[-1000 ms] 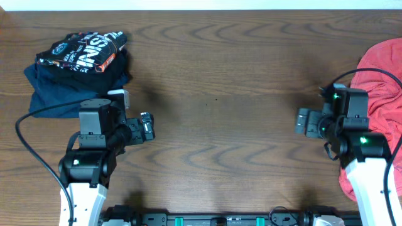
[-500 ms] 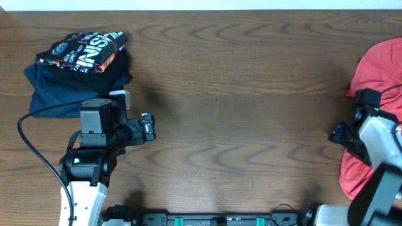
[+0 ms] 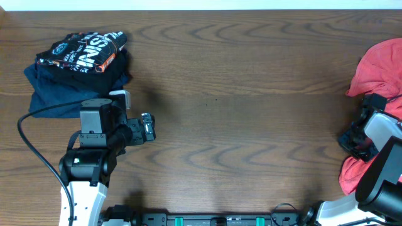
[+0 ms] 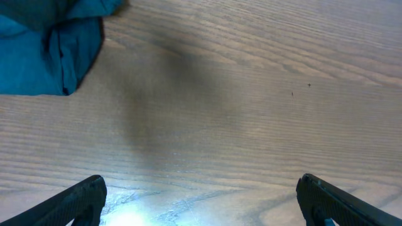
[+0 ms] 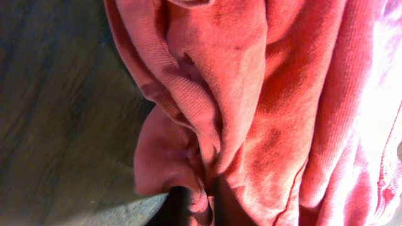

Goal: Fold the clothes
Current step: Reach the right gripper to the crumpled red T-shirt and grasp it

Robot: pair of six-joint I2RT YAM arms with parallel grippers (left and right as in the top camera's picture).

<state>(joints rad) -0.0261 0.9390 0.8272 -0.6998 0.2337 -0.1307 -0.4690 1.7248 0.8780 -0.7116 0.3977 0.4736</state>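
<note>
The clothes [image 3: 380,63], a coral-red T-shirt, lie crumpled at the table's right edge; its lettering does not show. In the right wrist view the red cloth [image 5: 270,94] fills most of the frame. My right gripper [image 5: 202,204] is shut on a fold of that shirt at its left border, the dark fingers pinching the hem. Overhead, the right arm [image 3: 367,135] sits low against the shirt. My left gripper [image 4: 201,201] hangs open over bare wood near the front left, its fingertips [image 4: 81,198] wide apart with nothing between them.
A black printed shirt [image 3: 81,50] lies on a folded navy garment [image 3: 59,88] at the back left; the navy corner [image 4: 44,56] shows in the left wrist view. A black cable [image 3: 28,125] loops beside the left arm. Brown wooden table [image 3: 239,113] spans the middle.
The right arm swung from the table's right middle out to the red shirt, and its gripper went from open to shut on the cloth. The left arm stayed still.
</note>
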